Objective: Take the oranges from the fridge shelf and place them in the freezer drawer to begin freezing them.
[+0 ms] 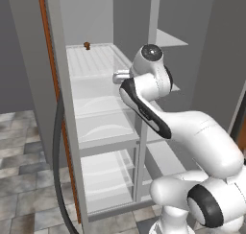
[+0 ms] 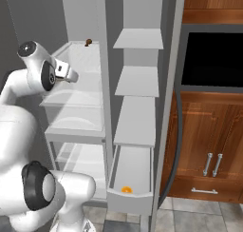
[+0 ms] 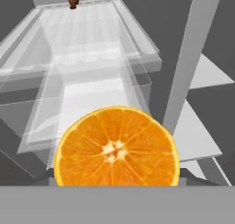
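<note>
A: From the hand view we see an orange half (image 3: 116, 147), cut face toward the camera, right up against the gripper. We cannot tell from the pictures whether the gripper is clamped on it.

B: The right base view gives us something else: a second orange half (image 2: 126, 189) lying in the open freezer drawer (image 2: 129, 198), low down and right of the ribbed fridge shelf (image 2: 80, 60).

A: In that view the gripper (image 2: 70, 75) hangs at the front edge of the fridge shelf. In the left base view it sticks out to the left of the wrist.

B: The room: grey fridge walls, an open door with an orange seal (image 1: 50, 70), stone floor tiles (image 1: 21, 180), wooden cabinets (image 2: 209, 145) beside a dark oven window (image 2: 213, 57).

A: At the back of the fridge shelf sits a small brown knobby thing (image 3: 73, 1). Clear bins (image 1: 105, 127) are stacked below the shelf, and a white upright post (image 2: 105, 83) stands between it and the plain grey shelves (image 2: 137, 81).
</note>
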